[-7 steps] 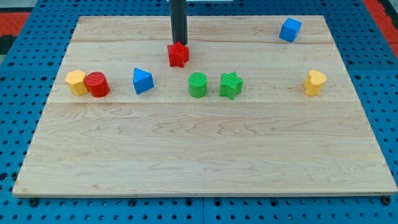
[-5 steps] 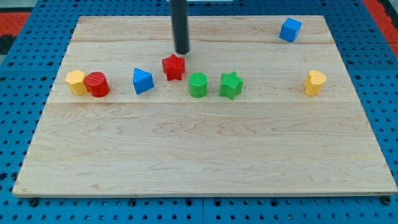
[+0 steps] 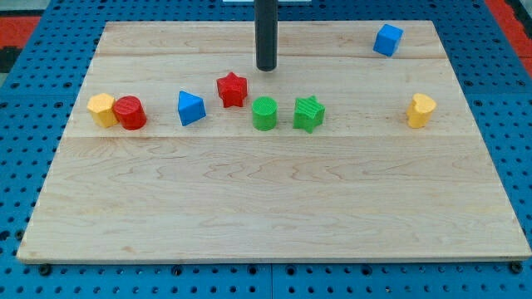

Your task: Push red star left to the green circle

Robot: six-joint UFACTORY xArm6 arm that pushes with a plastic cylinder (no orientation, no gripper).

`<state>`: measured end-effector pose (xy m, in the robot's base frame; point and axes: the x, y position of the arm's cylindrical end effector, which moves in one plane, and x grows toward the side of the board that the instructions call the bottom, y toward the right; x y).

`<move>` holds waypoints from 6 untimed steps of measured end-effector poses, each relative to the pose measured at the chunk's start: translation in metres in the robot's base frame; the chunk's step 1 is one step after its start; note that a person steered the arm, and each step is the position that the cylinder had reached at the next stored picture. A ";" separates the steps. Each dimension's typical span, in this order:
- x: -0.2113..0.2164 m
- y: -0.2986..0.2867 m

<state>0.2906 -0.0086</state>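
The red star [image 3: 233,89] lies on the wooden board [image 3: 274,208], just up and left of the green circle [image 3: 264,113], with a small gap between them. My tip [image 3: 265,68] stands behind and to the right of the red star, apart from it, and straight behind the green circle. A green star [image 3: 308,113] sits right beside the green circle on its right.
A blue triangle [image 3: 190,107] lies left of the red star. A red cylinder [image 3: 130,112] and a yellow block [image 3: 102,109] touch at the view's left. A blue cube [image 3: 387,39] is at the top right, a yellow block [image 3: 421,110] at the right.
The red star slid down and slightly left, from in front of my tip to beside the green circle. My tip then moved right, away from the star.
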 end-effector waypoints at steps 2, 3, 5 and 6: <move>0.041 -0.073; 0.058 -0.083; 0.027 -0.062; 0.020 -0.044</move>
<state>0.3102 -0.0524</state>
